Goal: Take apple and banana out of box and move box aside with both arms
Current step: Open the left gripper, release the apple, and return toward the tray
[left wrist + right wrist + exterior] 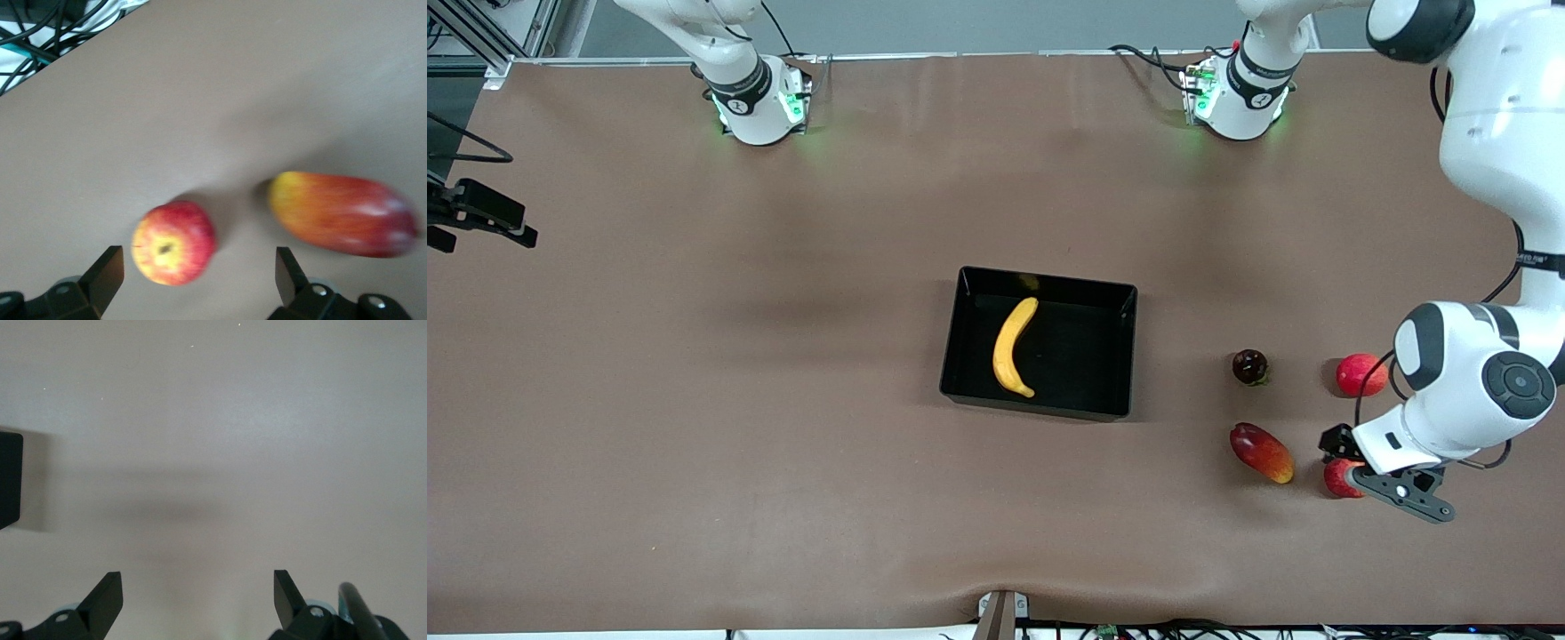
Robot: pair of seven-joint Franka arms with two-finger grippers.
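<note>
The yellow banana (1015, 348) lies inside the black box (1112, 307) at the table's middle. The red apple (1337, 479) with a yellowish stem patch sits on the table near the left arm's end, beside the mango (1261, 452). My left gripper (1343, 460) hovers just over the apple, open and empty. In the left wrist view the apple (175, 243) lies between the spread fingers of the left gripper (199, 267), close to one of them. My right gripper (198, 587) is open and empty over bare table, at the far left of the front view; a box corner (9, 477) shows at the edge.
The red-orange mango (343, 213) lies close beside the apple. A dark maroon fruit (1250, 366) and another round red fruit (1360, 374) sit farther from the front camera than the apple. Cables run along the table's front edge (40, 33).
</note>
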